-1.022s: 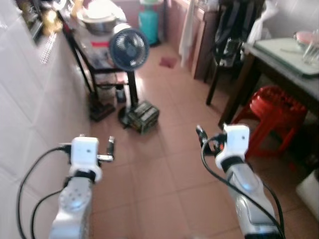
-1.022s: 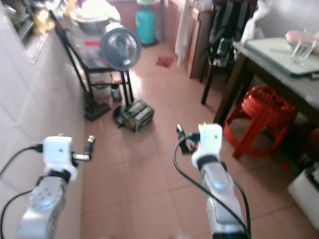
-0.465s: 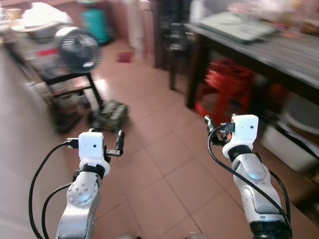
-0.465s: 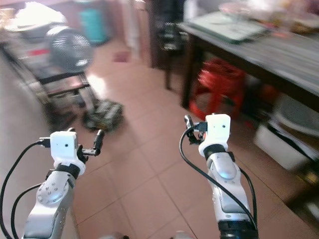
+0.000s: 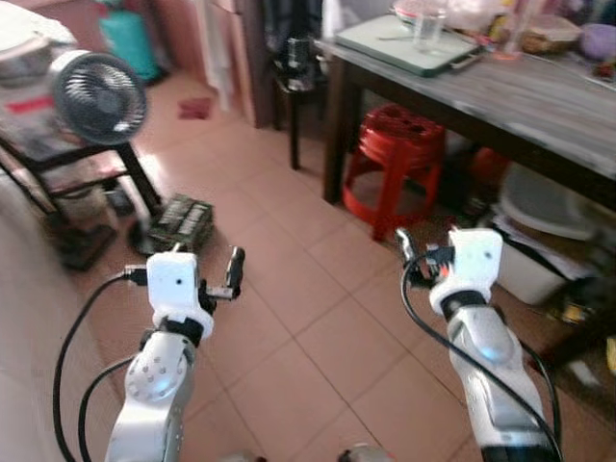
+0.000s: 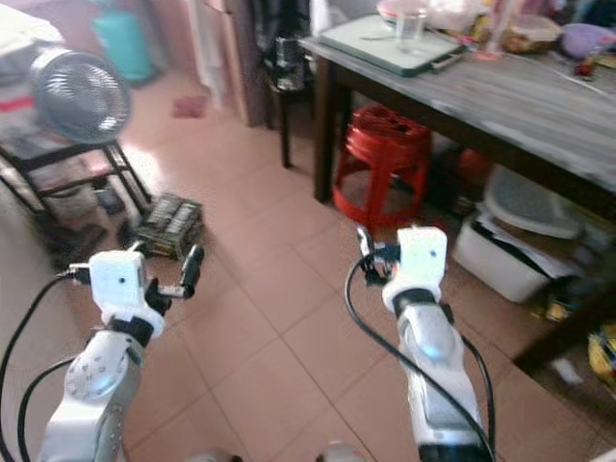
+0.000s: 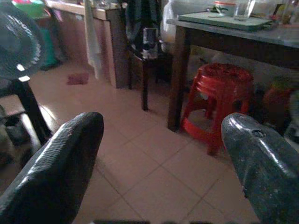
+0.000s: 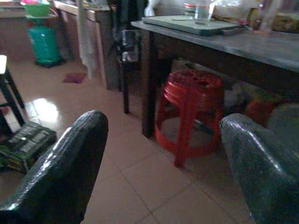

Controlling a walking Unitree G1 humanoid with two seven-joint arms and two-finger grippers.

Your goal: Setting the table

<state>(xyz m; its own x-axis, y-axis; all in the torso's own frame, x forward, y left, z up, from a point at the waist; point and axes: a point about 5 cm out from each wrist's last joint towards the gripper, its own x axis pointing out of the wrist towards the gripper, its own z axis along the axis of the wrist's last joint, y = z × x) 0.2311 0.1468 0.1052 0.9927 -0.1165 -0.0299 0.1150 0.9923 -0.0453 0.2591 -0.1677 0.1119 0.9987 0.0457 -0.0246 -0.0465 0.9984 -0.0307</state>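
Tiled floor (image 5: 318, 337) in reddish-brown filled the near ground, both arms raised over it at about chest height, nothing held. Left gripper (image 7: 163, 154) had its jaws spread wide, empty; fingers (image 7: 60, 163) framed the floor and stool in the left wrist view. Right gripper (image 8: 163, 158) was also wide apart, empty, pointed toward the stool.

Table (image 5: 539, 96), dark wood with a grey top, stood ahead on the right, well apart from both grippers. Green tray (image 5: 404, 40) sat on its near-left corner, with a clear glass (image 5: 428, 21) standing upright on it. More items sat further along the top, too blurred to name. Red stool (image 5: 399, 159) stood on the floor partly under the table's left end. White tub (image 5: 525, 265) and a pale basin (image 5: 544, 197) were under the table to the right.

Fan (image 5: 99, 96) stood on the left, beside a black rack (image 5: 48, 168). Dark box (image 5: 181, 219) lay on the floor near the fan's base. Teal gas cylinder (image 5: 127, 43) stood at the far wall. Dark chair (image 5: 298, 67) stood behind the table's left corner.
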